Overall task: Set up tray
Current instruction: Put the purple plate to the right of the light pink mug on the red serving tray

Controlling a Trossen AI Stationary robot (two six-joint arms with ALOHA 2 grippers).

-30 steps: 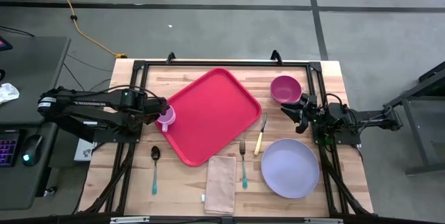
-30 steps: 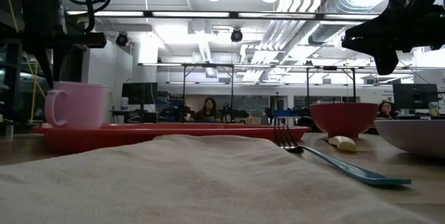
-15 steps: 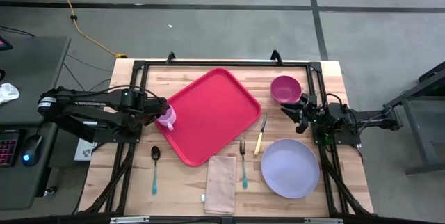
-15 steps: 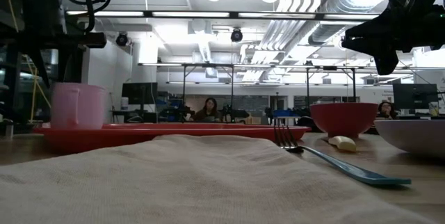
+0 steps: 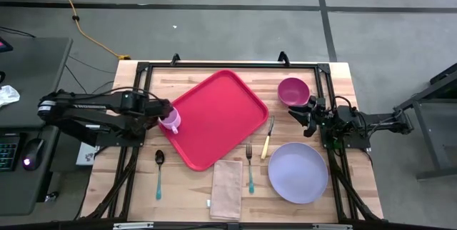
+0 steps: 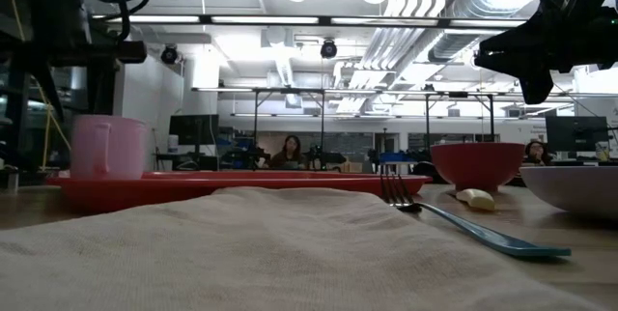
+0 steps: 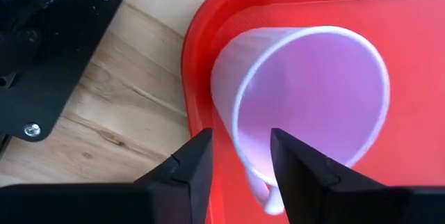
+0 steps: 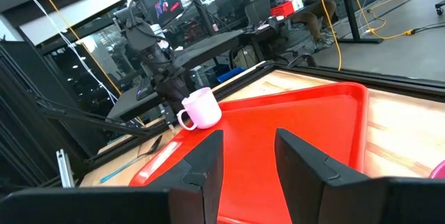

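The red tray lies slantwise on the middle of the wooden table. A pale pink cup stands upright on its bottom in the tray's left corner, also seen in the left wrist view and the low view. My left gripper hangs open above the cup, pointing steeply down. Its fingers straddle the cup's rim by the handle, with a gap on each side. My right gripper waits open at the table's right edge, level, with nothing between its fingers.
A magenta bowl stands at the far right and a lavender plate at the near right. A knife, fork, beige napkin and spoon lie along the near side. People sit in the room beyond.
My left gripper has opened and let go of the pink cup, staying where it was. The cup stands on the tray's left corner. Its handle, which showed at its left in the low view, no longer shows there.
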